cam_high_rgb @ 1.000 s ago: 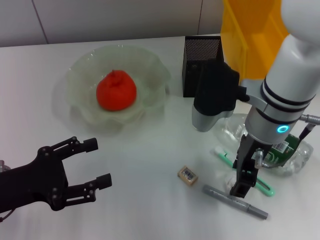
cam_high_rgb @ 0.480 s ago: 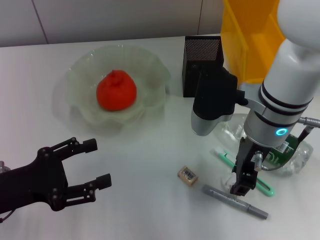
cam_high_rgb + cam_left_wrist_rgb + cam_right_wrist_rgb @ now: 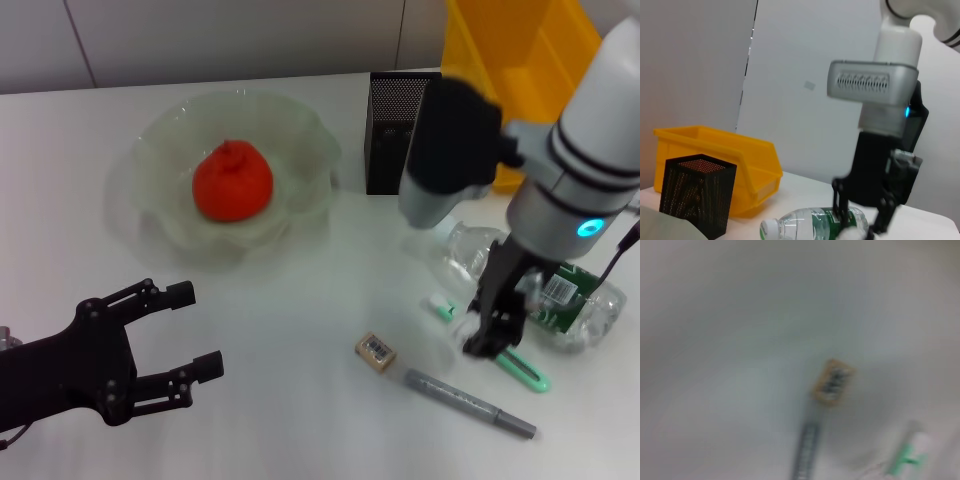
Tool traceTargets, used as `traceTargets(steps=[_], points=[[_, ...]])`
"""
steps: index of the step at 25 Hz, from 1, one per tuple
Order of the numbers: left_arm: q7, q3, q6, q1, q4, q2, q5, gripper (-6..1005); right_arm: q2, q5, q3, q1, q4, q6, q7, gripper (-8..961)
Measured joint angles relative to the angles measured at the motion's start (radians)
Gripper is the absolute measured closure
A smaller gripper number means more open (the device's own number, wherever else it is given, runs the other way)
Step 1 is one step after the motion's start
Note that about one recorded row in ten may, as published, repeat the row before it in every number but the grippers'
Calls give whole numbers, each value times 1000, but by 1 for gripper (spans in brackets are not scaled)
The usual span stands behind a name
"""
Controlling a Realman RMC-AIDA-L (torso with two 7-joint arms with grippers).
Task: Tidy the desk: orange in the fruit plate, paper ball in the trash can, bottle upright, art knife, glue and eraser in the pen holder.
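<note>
Now lift right gripper [image 3: 487, 325], clenched on white paper ball [image 3: 500, 352], clear of bottle [image 3: 540, 290], toward far pen holder [image 3: 400, 130]; left gripper [image 3: 185, 325] released.

Right hand [image 3: 484, 338] points down; left hand [image 3: 150, 345] spread open.
</note>
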Motion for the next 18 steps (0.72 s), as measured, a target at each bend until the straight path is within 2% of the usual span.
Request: traceTargets(steps=[2,3,4,5,6,8,13,16,18], points=[[3,0,0,-1,-1,0,0,139,-2,-42,32,-2,-62,-30,0,528],[4,0,1,-1,-2,0,0,139,-3,-100,79,-2,-132,-63,-2,528],[4,0,1,-1,-2,0,0,139,-3,-100,79,-2,-132,-63,-2,529],[5,0,1,-1,-3,0,0,139,-4,-158,131,0,-206,-91,-8,529],[5,0,1,-1,-4,0,0,138,-4,-158,131,0,-206,-91,-8,530],[6,0,0,0,-4,0,0,138,-9,-242,201,3,-320,-115,-33,531],[6,-1,3,0,-4,0,-3,138,-20,-260,290,-11,-406,-69,-84,534],[3,-2,3,-2,-4,-2,-2,139,-25,-262,311,-23,-398,-30,-105,536],[0,-2,3,-2,-4,-3,-2,139,-28,-262,328,-56,-368,46,-138,537]])
